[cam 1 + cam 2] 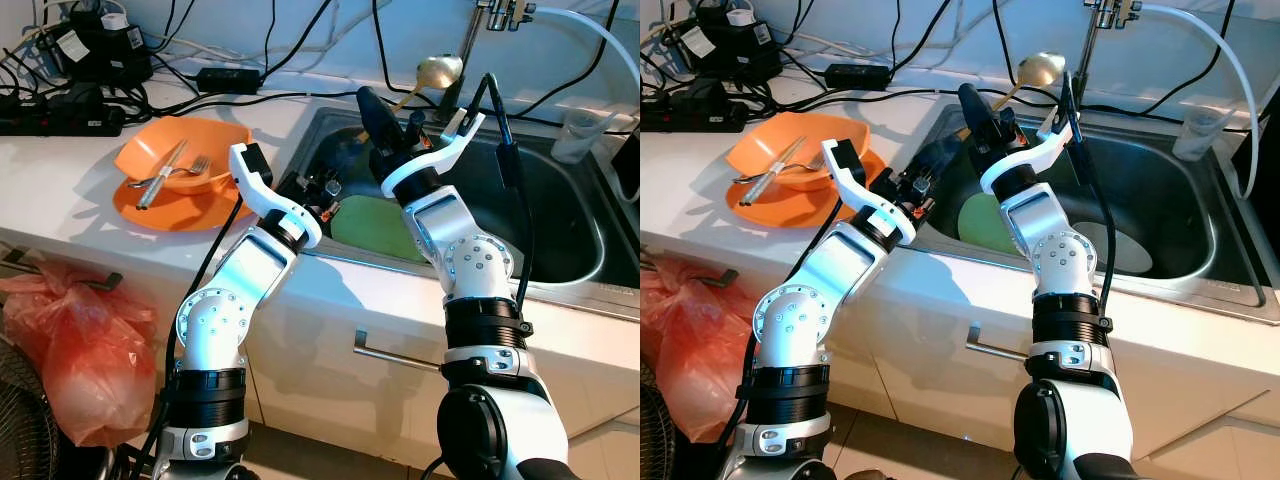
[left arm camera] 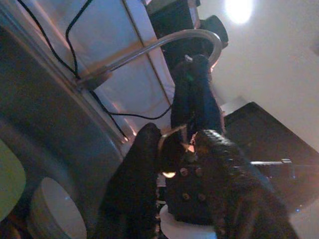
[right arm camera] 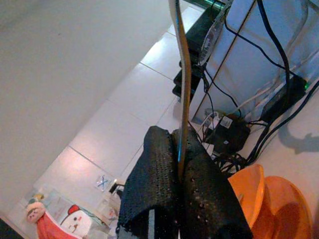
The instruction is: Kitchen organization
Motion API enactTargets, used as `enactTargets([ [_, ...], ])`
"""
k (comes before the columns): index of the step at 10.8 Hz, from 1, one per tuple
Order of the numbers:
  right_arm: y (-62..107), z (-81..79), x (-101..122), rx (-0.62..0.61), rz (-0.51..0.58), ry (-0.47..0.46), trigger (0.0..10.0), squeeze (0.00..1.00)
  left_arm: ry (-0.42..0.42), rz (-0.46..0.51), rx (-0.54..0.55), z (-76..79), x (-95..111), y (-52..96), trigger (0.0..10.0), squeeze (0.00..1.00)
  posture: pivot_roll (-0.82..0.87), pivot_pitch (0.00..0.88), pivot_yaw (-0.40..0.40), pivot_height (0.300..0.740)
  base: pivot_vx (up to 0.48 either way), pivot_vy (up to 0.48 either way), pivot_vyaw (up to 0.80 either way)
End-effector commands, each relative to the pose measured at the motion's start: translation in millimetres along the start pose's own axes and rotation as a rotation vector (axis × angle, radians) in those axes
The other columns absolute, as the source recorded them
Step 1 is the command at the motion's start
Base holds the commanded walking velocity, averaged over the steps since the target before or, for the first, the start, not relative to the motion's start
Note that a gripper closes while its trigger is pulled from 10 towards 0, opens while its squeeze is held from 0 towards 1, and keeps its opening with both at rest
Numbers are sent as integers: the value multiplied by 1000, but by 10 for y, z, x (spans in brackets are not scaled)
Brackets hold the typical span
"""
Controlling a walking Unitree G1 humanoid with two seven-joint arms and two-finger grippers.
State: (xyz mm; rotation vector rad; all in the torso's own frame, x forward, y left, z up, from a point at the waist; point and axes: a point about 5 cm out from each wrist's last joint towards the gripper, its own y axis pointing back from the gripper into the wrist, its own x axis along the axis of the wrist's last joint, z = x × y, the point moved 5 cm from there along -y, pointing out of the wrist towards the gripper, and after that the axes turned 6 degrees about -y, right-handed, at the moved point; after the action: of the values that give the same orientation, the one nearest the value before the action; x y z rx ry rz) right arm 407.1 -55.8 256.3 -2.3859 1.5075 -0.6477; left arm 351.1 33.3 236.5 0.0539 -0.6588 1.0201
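Right gripper (image 1: pixel 380 118) clamped shut on the thin metal handle of the ladle (image 1: pixel 440 71), raised over the back-left part of the sink (image 1: pixel 560 288), brass-coloured bowl up by the tap. Left gripper (image 1: pixel 932 158) raised over the sink's left part, fingers a little apart, the end of the ladle's handle between them. Judged step: handing the ladle over from the left gripper to the right. Hold grip pressure firm — slim, smooth handle, likely to pivot between the pads. Lift clear of the rim before swinging left; avoid the left arm and the cables draped along the wall. Steer away from the orange plates (image 1: pixel 165 200) carrying fork and chopsticks, and from the green plate (image 1: pixel 372 228) in the basin. Set down flat — bowl lowest — before releasing
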Motion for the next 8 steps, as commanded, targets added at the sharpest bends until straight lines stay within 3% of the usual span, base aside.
enactTargets([
  [1,1,12,-118,5,-18,-16,10000,0,-15,-19,-56,142,-38,-18,10000,1000,79,0,1,740,0,0,0],
  [8,42,71,-149,-16,-47,63,10000,0,-161,-127,-135,158,-43,95,10000,1000,86,0,2,740,0,0,0],
])
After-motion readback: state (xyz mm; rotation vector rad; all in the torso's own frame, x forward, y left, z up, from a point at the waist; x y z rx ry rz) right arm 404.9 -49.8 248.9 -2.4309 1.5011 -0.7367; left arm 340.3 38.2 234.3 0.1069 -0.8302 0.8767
